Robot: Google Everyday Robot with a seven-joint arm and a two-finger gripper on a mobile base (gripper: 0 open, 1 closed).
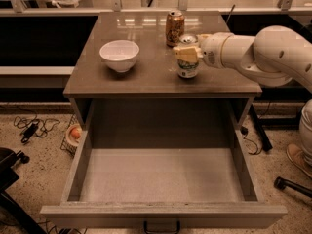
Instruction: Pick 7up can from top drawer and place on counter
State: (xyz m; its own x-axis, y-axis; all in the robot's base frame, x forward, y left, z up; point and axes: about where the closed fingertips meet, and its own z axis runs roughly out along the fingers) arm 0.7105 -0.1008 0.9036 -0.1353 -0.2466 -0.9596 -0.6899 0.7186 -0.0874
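Gripper [187,53] is seen clamped on the 7up can [188,68], held upright at the counter [146,79] beside the orange can [174,27]; the drawer [161,175] below is pulled open.

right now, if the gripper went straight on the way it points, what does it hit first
The 7up can: the gripper is right at it, over the counter. Past the can, the bowl looks roughly in line, though depth is hard to judge.

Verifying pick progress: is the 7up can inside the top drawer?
No, the 7up can stands on the counter, with the claw gripping its upper part.
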